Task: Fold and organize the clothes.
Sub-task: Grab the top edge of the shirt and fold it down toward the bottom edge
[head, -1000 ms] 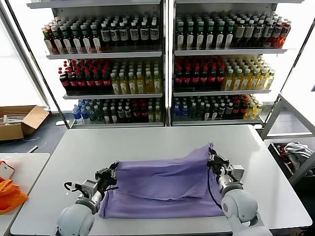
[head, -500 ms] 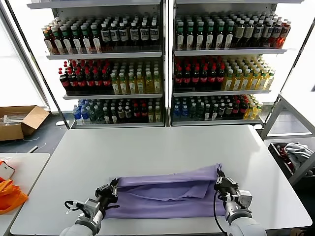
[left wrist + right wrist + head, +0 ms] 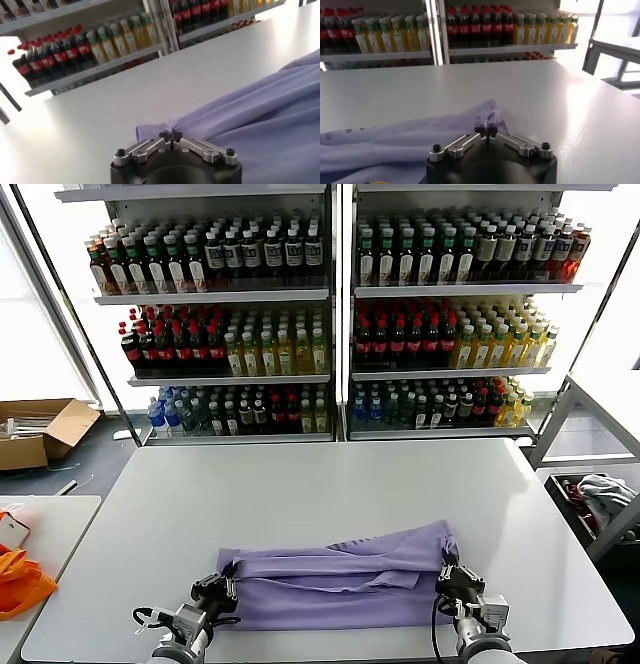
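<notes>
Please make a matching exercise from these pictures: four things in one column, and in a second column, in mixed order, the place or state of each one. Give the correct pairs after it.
Things:
1. lavender short-sleeved T-shirt
2. left gripper
3. right gripper
4. open brown cardboard box

Places or states:
a. shut on the shirt's edge at the robot's right
b. on the floor, left of the white table
c. lying folded on the table's near part
d. shut on the shirt's edge at the robot's left

Pairs: 1-c, 2-d, 3-a, 4-b
</notes>
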